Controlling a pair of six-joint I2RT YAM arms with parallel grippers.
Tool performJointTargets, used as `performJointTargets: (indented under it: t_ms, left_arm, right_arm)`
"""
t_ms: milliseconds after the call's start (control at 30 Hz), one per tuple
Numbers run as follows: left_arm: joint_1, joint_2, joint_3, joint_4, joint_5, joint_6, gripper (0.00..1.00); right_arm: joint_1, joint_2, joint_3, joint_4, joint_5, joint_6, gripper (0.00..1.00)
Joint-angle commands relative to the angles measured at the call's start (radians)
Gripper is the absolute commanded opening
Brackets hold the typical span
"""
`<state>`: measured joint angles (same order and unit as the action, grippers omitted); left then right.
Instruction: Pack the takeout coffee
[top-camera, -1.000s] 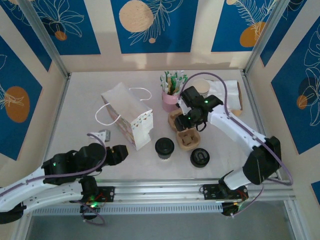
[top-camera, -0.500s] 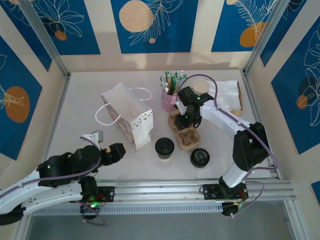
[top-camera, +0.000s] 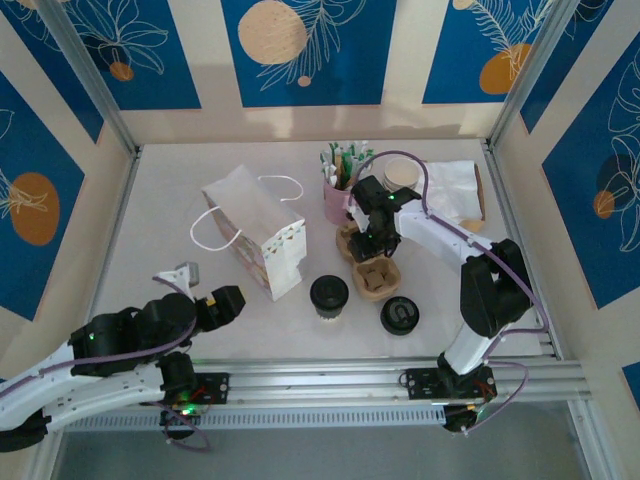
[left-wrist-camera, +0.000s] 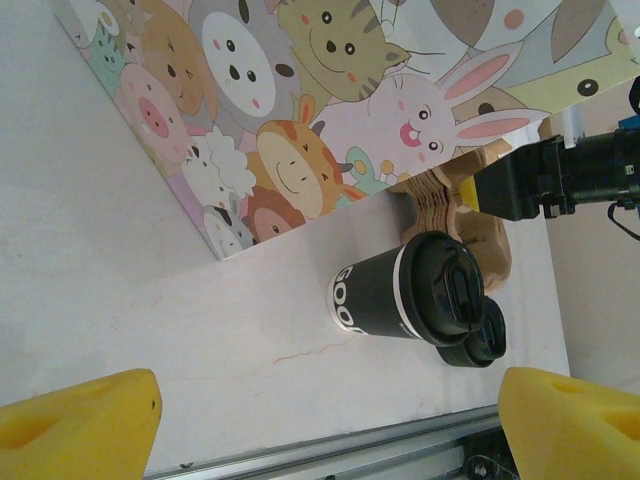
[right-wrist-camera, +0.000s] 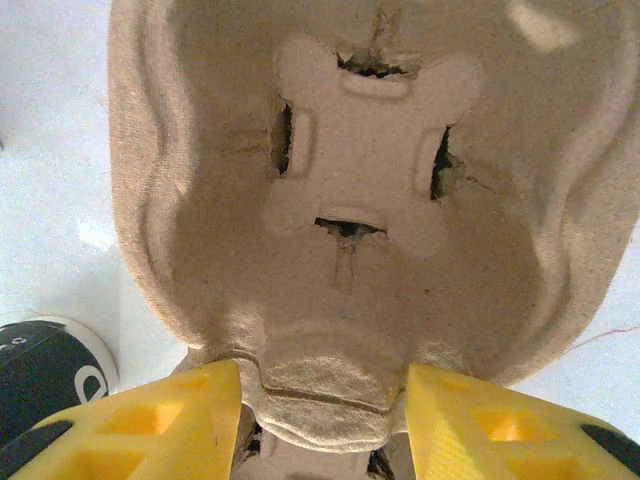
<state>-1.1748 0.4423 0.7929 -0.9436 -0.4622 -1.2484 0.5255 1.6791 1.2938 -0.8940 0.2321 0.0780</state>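
The takeout coffee (top-camera: 329, 294) is a dark cup with a black lid, standing in front of the paper bag; it also shows in the left wrist view (left-wrist-camera: 410, 295) and at the right wrist view's corner (right-wrist-camera: 45, 375). My left gripper (top-camera: 228, 300) sits to its left, well apart from it. Its yellow fingers are spread wide around bare table (left-wrist-camera: 325, 425). My right gripper (top-camera: 372, 240) is down on the brown pulp cup tray (top-camera: 377, 274). There its fingers press both sides of the tray's middle ridge (right-wrist-camera: 325, 400), under an empty hollow (right-wrist-camera: 365, 200).
The bag (top-camera: 255, 238) shows a cartoon-animal side (left-wrist-camera: 250, 120). A black lid stack (top-camera: 399, 316) lies right of the coffee. A pink cup of stirrers (top-camera: 340, 195), stacked cream cups (top-camera: 402, 174) and white paper (top-camera: 455, 188) stand behind the tray. A metal rail (top-camera: 320, 378) runs along the front.
My left gripper has opened wide and drawn back to the left. My right gripper has come down onto the tray and closed on its ridge.
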Motion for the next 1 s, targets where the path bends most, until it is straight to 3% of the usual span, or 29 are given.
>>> performJointTargets:
  t_ms: [0,233,500,967]
  left_arm:
    - [-0.005,0.014,0.004,-0.060,-0.057,-0.057,0.86]
    - [-0.006,0.101,0.066,-0.093,-0.034,-0.004,0.86]
    - [-0.005,0.100,0.049,-0.043,-0.025,0.018,0.86]
    - [-0.006,0.118,0.105,-0.087,-0.059,0.040,0.84]
  right_arm:
    - [0.012,0.021,0.014,-0.008,0.033,0.003,0.46]
    - [0.016,0.022,0.020,-0.016,0.047,0.019,0.44]
    - [0.016,0.029,0.026,-0.019,0.053,0.034,0.48]
    - [0.016,0.007,0.048,-0.041,0.051,0.057,0.39]
